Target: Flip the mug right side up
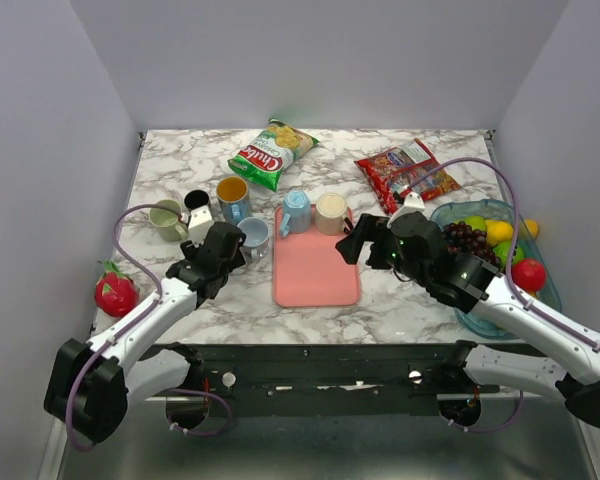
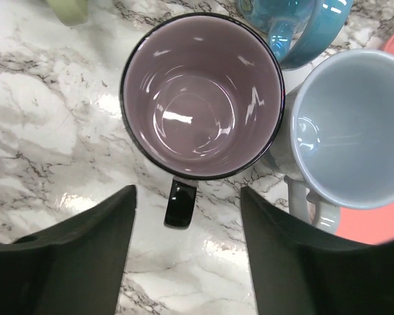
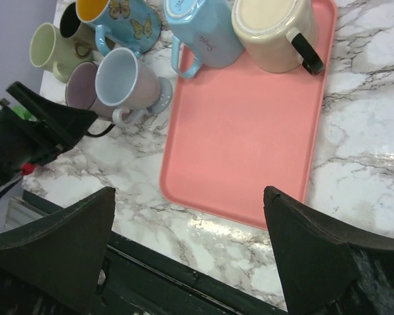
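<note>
- Black mug, mauve inside, stands mouth up just ahead of my left gripper. Its handle points back into the gap between my fingers.
- Jaws well apart, nothing held.
- Risk: if I back out crooked, a finger could catch that handle and spin or tip the mug.
- Pale mug sits tight on its right, so a knock would likely carry over.
- Wrist tilts well off straight down, low over the marble.
- My right gripper hangs wide open and empty over the pink tray.

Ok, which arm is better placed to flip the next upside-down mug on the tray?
Right: right claw, open, hovers by the inverted cream mug; left claw hangs over an upright purple-lined mug.
</note>
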`<state>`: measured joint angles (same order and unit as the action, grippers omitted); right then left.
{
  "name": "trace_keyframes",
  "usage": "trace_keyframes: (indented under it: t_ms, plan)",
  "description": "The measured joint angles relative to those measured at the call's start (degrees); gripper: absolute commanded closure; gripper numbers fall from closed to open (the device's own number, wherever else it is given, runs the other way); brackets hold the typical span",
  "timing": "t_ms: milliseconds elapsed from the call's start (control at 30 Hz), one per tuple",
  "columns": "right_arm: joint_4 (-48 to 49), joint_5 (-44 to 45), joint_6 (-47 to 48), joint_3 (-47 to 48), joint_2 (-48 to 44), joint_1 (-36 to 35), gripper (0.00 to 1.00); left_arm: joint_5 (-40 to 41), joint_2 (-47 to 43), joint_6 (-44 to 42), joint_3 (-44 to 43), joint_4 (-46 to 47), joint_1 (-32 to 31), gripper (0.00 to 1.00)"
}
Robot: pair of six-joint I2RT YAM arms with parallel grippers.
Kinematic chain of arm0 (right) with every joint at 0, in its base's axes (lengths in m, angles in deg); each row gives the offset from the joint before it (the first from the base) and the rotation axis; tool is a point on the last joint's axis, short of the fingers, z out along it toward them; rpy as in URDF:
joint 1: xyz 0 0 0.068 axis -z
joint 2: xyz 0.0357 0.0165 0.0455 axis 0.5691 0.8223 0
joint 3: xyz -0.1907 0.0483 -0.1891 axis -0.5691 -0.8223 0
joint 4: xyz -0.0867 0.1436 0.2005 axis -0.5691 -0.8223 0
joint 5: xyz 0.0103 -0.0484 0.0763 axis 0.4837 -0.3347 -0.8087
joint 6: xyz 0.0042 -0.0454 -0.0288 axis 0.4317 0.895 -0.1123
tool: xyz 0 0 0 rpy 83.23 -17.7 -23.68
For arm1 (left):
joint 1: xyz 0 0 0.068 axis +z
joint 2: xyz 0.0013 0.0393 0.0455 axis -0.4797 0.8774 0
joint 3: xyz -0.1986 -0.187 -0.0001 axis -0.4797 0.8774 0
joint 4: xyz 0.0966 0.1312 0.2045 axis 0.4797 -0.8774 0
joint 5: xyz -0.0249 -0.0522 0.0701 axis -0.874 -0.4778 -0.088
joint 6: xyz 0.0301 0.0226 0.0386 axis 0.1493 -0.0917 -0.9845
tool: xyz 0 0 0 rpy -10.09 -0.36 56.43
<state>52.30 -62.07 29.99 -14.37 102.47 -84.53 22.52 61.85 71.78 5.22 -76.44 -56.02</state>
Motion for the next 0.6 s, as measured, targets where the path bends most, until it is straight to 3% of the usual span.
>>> trace_keyframes:
  t_ms: [133,367,600]
  plan:
    - [-1.5,-1.4,4.9,2.1,1.4,1.2,0.0,0.0,-5.3,0.9,-1.5,-3.8,0.0,0.01]
    - [-1.9,-1.0,20.1,6.3,7.7,2.8,0.0,0.4,-13.9,2.1,-5.9,-10.3,0.0,0.01]
    - [-2.3,-4.5,35.3,11.1,21.2,7.7,0.04,-0.2,-18.0,-0.6,-10.1,-12.2,0.0,0.01]
